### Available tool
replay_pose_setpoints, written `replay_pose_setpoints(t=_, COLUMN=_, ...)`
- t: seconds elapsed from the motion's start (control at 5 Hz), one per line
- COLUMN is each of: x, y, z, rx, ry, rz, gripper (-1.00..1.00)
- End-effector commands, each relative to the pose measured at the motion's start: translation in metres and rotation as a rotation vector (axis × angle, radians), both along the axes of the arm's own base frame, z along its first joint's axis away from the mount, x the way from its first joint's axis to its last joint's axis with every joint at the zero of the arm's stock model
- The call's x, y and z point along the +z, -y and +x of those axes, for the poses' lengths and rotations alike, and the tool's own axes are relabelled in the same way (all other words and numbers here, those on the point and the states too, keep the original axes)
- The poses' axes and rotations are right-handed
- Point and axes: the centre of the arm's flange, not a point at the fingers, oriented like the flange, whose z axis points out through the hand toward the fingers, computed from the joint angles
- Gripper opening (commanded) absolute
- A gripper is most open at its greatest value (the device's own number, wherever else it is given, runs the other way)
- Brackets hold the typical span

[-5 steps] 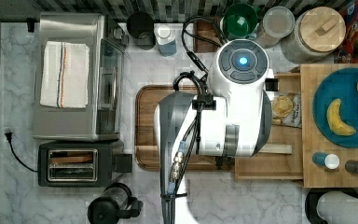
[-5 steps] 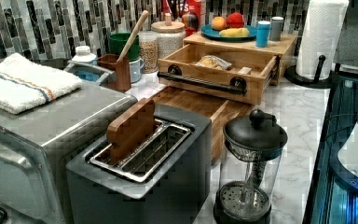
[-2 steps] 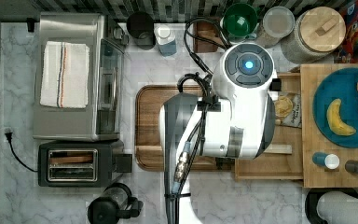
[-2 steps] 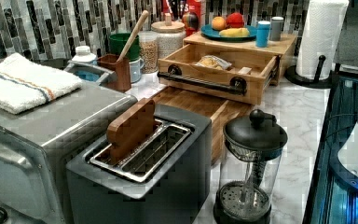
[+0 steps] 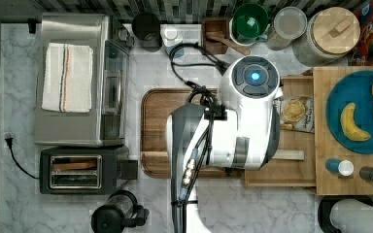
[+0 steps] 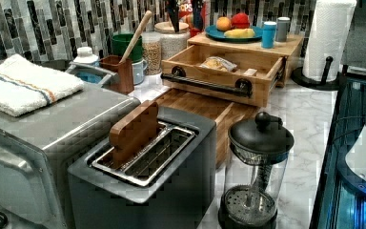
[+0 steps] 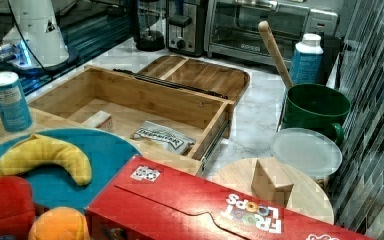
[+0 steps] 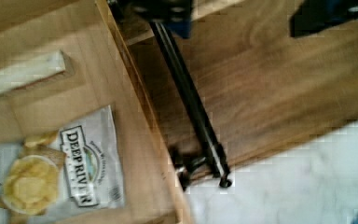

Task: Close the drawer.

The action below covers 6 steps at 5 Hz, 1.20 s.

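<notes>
The drawer (image 5: 291, 170) stands pulled open from under the slab with the blue plate, and my arm covers part of it in the top view. Its light-wood front (image 6: 214, 94) carries a black bar handle (image 6: 205, 84). Inside lie a chip bag (image 8: 51, 172) and a small pale block (image 8: 23, 77). My gripper (image 8: 242, 14) hangs open over the drawer's front wall, with one dark finger (image 8: 168, 14) well above the bar handle (image 8: 191, 107) and the other out over the brown board. In the left view the gripper (image 6: 185, 12) hangs above the drawer's left end. The open drawer (image 7: 145, 97) also faces the right view.
A dark brown board (image 5: 155, 131) lies directly in front of the drawer. A toaster oven (image 5: 77, 80), toaster (image 5: 77, 170) and coffee press (image 5: 114, 218) stand on the top view's left. Cups, jars and a cereal box (image 7: 205, 210) line the back wall. A paper towel roll (image 6: 326, 38) stands beside the drawer.
My arm has shifted a little toward the top view's bottom. The drawer stays open by the same amount.
</notes>
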Motion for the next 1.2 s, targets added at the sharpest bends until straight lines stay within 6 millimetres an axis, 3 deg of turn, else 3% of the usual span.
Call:
replay_pose_setpoints(t=0.2, x=0.019, y=-0.066, z=-0.017, rx=0.256, ry=0.011, rz=0.003, gripper=-1.00)
replay_pose_setpoints(t=0.4, x=-0.008, y=-0.077, z=-0.026, rx=0.303, ry=0.031, rz=-0.008, gripper=-1.00)
replay_pose_setpoints(t=0.8, x=-0.075, y=-0.068, z=-0.028, rx=0.355, ry=-0.006, rz=0.065, gripper=-1.00)
replay_pose_setpoints(t=1.2, x=-0.128, y=-0.076, z=-0.036, rx=0.362, ry=0.004, rz=0.045, gripper=-1.00)
